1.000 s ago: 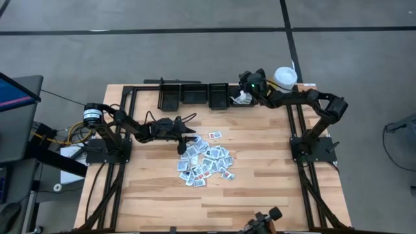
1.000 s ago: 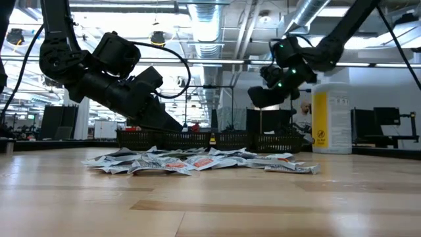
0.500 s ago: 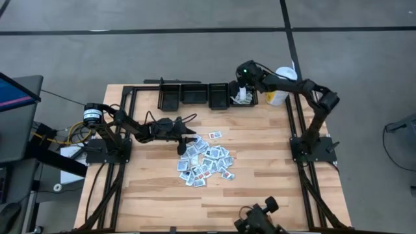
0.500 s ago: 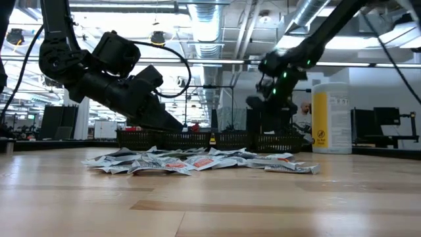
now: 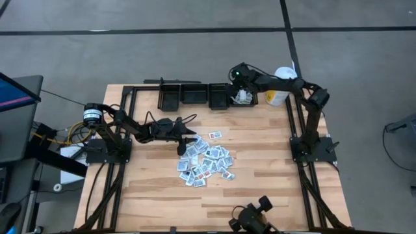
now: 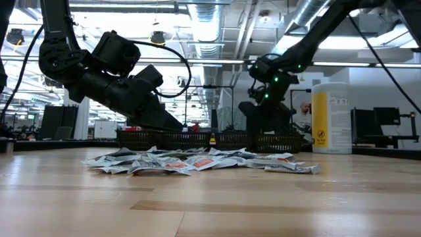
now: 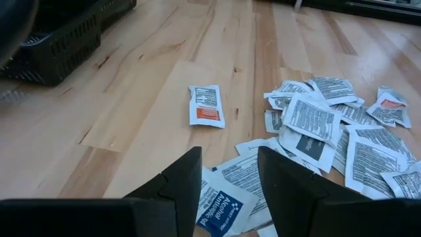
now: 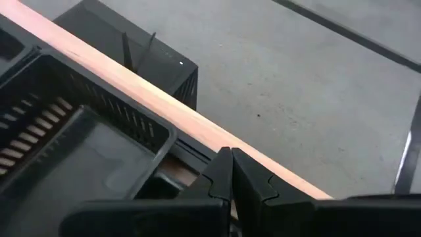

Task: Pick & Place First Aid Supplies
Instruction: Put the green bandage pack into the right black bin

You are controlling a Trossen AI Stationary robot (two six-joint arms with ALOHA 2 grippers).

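From above, the packets (image 5: 205, 162) lie heaped mid-table (image 5: 273, 169). The left pincer (image 5: 184, 144) hovers at the heap's edge, released. The right pincer (image 5: 238, 77) hangs over the rightmost of the black bins (image 5: 242, 97), which holds a few white packets.

From table height, the left pincer (image 6: 172, 122) slants down toward the heap (image 6: 197, 161); the right arm stands by the bins (image 6: 217, 139).

The left wrist camera shows its fingers (image 7: 177, 184) apart above overlapping packets (image 7: 309, 122), one packet (image 7: 206, 105) lying apart. A grab here could lift several at once or skid off the flat stack.

The right wrist camera shows its fingers (image 8: 220, 172) clenched, empty, above a bin rim (image 8: 125, 115); dropping lower could strike it.
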